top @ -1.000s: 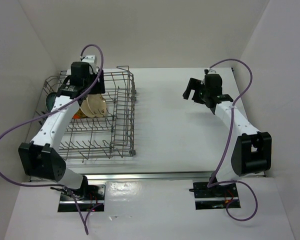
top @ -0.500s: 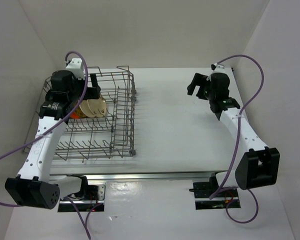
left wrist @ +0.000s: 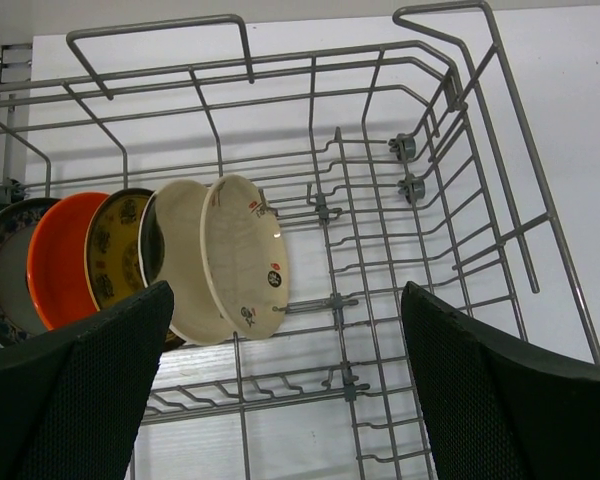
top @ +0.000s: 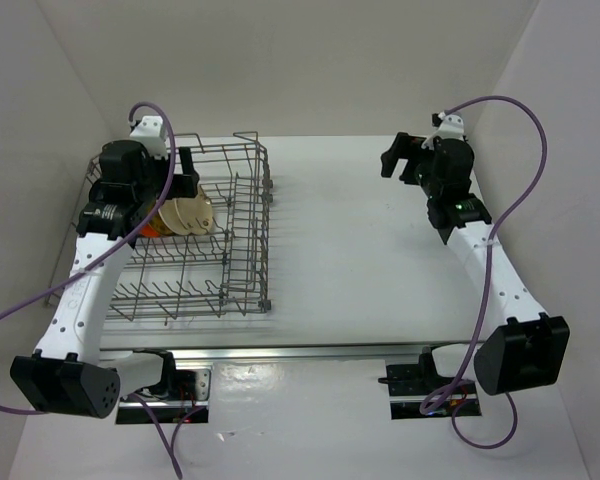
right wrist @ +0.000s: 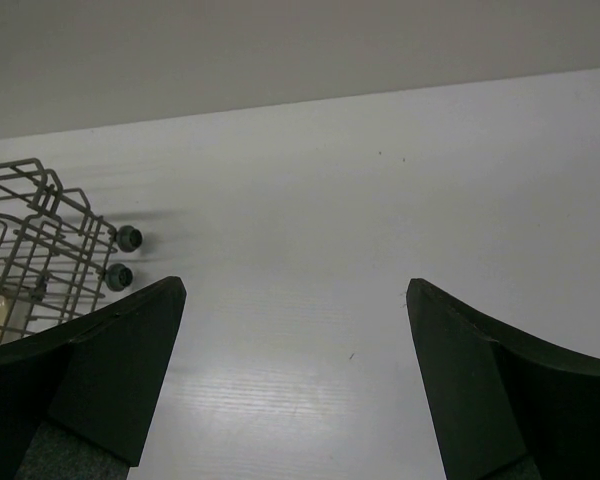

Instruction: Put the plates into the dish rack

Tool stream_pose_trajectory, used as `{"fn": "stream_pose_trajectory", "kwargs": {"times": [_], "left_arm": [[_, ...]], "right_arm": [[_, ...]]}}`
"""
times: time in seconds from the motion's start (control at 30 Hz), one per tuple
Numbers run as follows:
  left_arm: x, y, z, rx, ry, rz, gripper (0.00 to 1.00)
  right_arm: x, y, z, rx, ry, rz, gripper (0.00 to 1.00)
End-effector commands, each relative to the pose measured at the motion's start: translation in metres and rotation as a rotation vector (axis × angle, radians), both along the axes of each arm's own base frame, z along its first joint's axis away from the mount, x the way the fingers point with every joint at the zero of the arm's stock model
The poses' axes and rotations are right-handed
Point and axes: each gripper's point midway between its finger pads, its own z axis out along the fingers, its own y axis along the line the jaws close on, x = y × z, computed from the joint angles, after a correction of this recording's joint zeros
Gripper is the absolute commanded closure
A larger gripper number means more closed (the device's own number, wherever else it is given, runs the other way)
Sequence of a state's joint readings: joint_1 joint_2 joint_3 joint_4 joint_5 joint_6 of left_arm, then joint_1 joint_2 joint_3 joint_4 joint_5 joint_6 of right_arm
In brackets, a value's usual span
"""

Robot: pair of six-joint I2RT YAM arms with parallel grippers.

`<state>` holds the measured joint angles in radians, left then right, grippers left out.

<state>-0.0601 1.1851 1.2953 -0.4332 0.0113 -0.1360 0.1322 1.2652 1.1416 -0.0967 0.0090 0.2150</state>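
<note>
Plates in dish rack; leftmost (blue-green) cropped.

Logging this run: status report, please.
Left gripper open, right gripper open, both empty. Plates upright in rack. Nothing blocking seen.

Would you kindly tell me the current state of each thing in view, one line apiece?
Dish rack, upright, holding plates.
Marked cream plate, on edge in rack, end of row.
Plain cream plate, on edge beside it.
Yellow-brown plate, on edge.
Orange plate, on edge.
Blue-green plate, on edge, partly out of frame.
Left gripper, open, empty, above rack.
Right gripper, open, empty.
</note>
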Motion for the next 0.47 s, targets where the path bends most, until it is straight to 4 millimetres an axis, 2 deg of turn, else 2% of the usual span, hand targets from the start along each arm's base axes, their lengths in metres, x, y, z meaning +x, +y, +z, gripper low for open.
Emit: {"fn": "stream_pose_trajectory", "kwargs": {"times": [0.0,0.33,0.43], "left_arm": [[0.004,-0.002,0.033,-0.018,-0.092,-0.013,0.0],[0.001,0.01,0.033,-0.019,-0.071,0.066,0.0],[-0.001,0.01,0.048,-0.021,-0.094,0.066,0.0]], "right_arm": [[0.008,0.002,0.047,-0.018,-0.132,0.024,0.0],[0.004,-0.002,0.048,-0.02,-0.142,0.004,0.0],[0.004,-0.001,0.055,-0.028,-0.153,0.014,0.0]]}}
